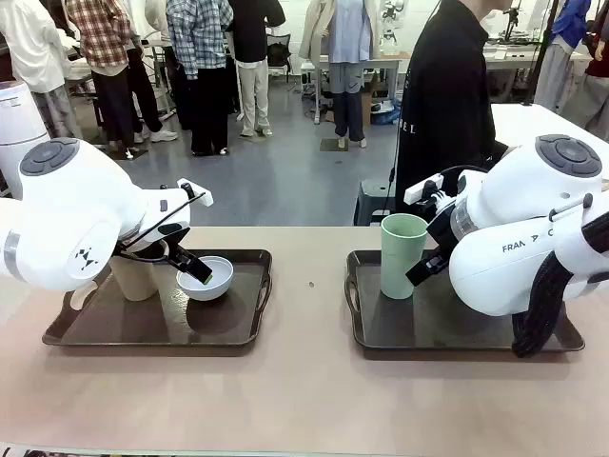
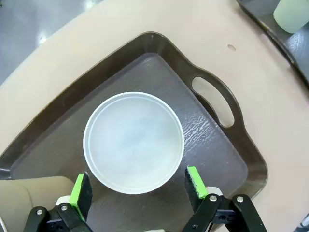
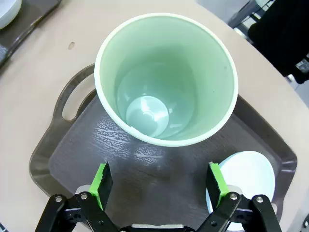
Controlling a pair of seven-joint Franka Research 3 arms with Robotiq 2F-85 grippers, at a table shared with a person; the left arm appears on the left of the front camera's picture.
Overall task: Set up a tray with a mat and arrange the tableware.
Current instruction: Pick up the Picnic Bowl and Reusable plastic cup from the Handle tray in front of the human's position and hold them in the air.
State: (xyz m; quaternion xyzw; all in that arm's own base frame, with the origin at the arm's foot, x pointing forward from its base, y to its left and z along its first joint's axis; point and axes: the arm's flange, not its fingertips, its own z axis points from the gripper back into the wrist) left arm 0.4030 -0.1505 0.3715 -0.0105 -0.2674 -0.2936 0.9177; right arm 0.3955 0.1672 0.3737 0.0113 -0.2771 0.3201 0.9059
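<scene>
Our left gripper (image 2: 138, 185) hung wide open and empty over the small round white bowl (image 2: 133, 142), beside the tall tan cup (image 1: 135, 276) on the dark-brown plastic tray (image 1: 219, 328). Our right gripper (image 3: 159, 178), likewise open and empty, hovered beside the tall pale-green cup (image 3: 166, 77). Each seemed to be lining up a grasp.

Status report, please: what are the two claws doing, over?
Left claw open over white bowl, left tray. Right claw open, facing pale green cup. Tan cup close beside left claw.
</scene>
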